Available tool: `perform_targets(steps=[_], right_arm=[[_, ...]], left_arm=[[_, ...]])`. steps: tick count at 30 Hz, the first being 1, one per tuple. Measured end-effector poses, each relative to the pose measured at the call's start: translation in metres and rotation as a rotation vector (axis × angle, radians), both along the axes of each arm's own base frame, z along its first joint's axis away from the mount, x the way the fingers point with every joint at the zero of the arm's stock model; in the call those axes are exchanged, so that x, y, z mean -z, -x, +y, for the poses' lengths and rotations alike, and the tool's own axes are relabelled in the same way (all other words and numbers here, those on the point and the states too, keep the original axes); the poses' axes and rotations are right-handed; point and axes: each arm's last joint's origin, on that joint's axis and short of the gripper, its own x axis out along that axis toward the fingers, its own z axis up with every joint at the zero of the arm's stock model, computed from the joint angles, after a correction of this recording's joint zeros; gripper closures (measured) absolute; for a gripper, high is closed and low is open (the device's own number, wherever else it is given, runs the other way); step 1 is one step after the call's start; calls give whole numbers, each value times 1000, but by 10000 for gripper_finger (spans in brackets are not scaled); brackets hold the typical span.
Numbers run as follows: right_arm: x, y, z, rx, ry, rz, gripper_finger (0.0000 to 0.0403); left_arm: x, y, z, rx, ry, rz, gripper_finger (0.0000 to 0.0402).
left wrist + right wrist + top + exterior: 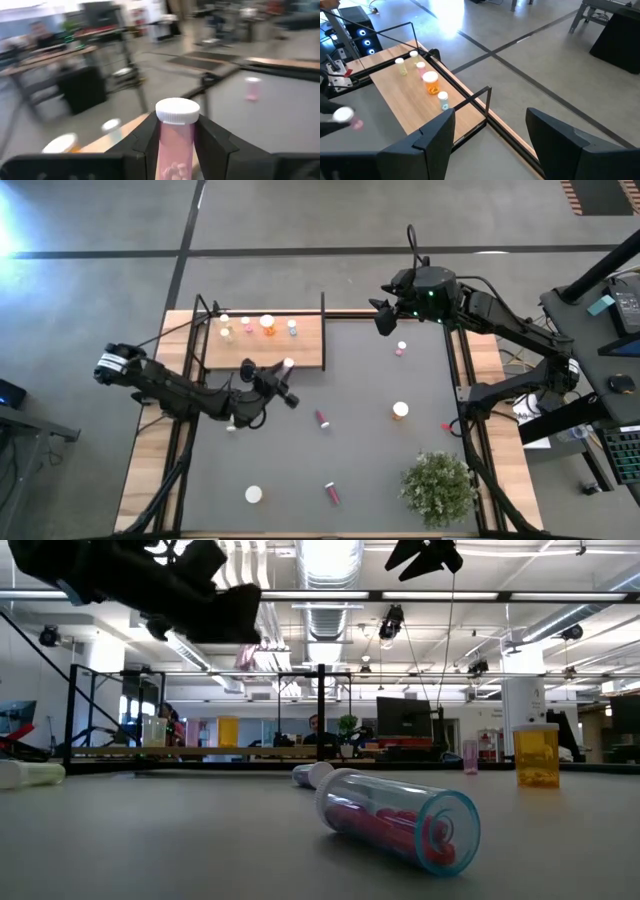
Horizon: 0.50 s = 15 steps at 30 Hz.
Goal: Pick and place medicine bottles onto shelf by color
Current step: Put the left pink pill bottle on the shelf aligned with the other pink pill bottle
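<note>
- The left gripper is clamping a pink bottle just off the front edge of the shelf; the left wrist view is showing the fingers pressing its sides.
- The right gripper, jaws standing wide and empty, is hanging beyond the shelf's right end.
- The right wrist view is showing an orange bottle standing among the five on the shelf.

right pincer agape | shelf | five bottles upright

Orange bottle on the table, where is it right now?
High view: the orange bottle stands upright on the table's right half, above the plant, with a pink bottle farther back near the right gripper.
</note>
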Motion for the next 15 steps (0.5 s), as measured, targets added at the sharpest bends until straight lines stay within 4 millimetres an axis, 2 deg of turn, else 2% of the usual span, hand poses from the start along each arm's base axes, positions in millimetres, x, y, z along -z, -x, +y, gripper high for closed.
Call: perform_targets(steps=[10, 15], right_arm=[[0, 0, 0, 0, 0, 0, 170], [0, 0, 0, 0, 0, 0, 170]], left_arm=[[35, -5, 3, -321, 8, -112, 313], [46, -3, 18, -390, -10, -87, 313]])
